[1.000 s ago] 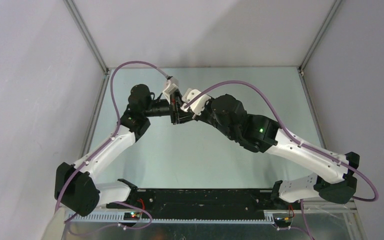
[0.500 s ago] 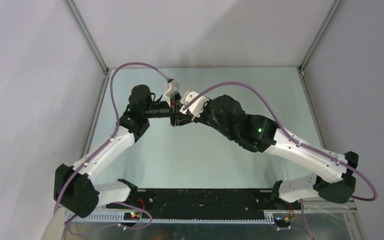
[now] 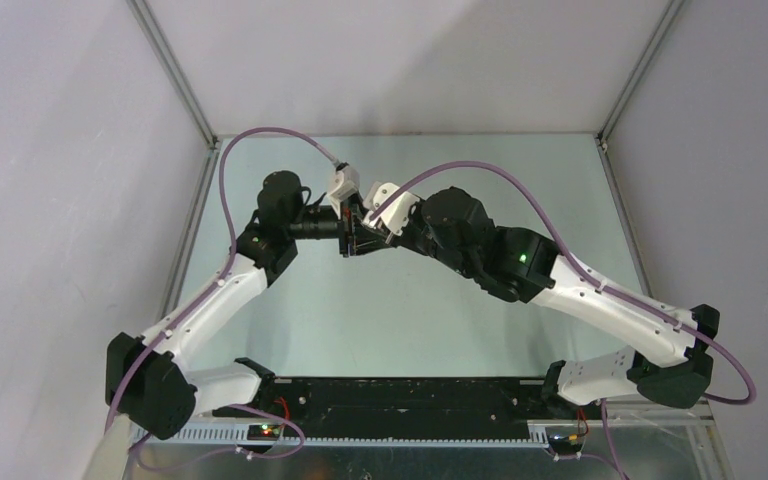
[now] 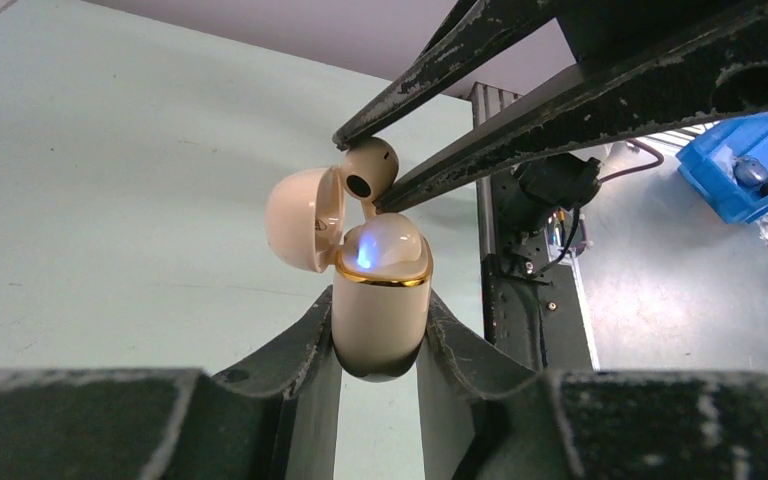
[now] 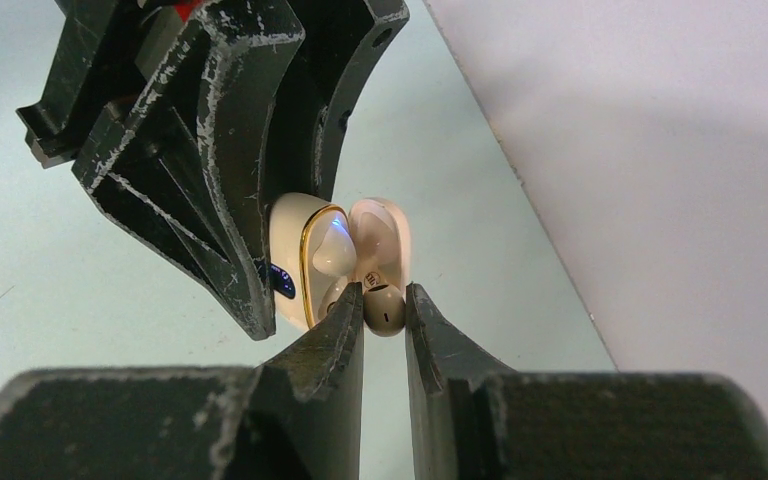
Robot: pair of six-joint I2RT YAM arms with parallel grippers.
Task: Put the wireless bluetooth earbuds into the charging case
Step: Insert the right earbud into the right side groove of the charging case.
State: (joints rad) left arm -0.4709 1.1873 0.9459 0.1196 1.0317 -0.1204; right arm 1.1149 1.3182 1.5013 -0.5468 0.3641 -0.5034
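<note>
Seating earbud (image 4: 370,170) | right jaws pinch it, stem aimed at the empty socket | left jaws clamp open charging case (image 4: 380,320) upright, just beneath

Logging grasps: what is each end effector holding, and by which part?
Left end effector: beige charging case, lower body sides. Right end effector: beige earbud, pinched across its head.

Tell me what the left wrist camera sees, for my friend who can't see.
The left pincer grips an open beige charging case upright, one earbud already seated inside it, lit blue. The right pincer holds a second beige earbud just above the opening, beside the lid.
</note>
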